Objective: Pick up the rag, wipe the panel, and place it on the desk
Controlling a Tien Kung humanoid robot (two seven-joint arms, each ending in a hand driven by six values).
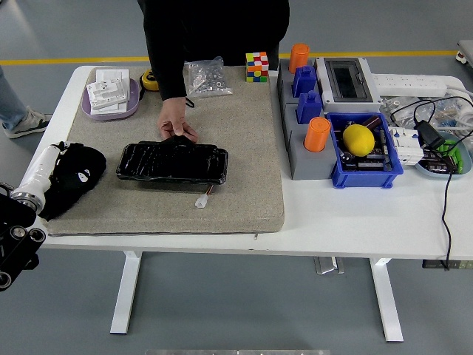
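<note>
A black rag (80, 174) with a small white mark lies bunched at the left edge of the grey felt mat (244, 192). My left hand (65, 176) is shut on it, and the white forearm runs down to the lower left corner. The glossy black panel (171, 162) lies flat on the mat to the right of the rag, a short gap away. A person's hand (176, 127) rests on the panel's far edge. A white connector (201, 200) on a short wire trails from the panel's near side. My right arm is out of view.
A purple tray (111, 107) with white parts sits at the back left, beside a bag of screws (205, 77) and a colour cube (256, 66). Grey holders with orange and blue pieces (307, 111), a blue bin with a lemon (359, 139) and cables fill the right.
</note>
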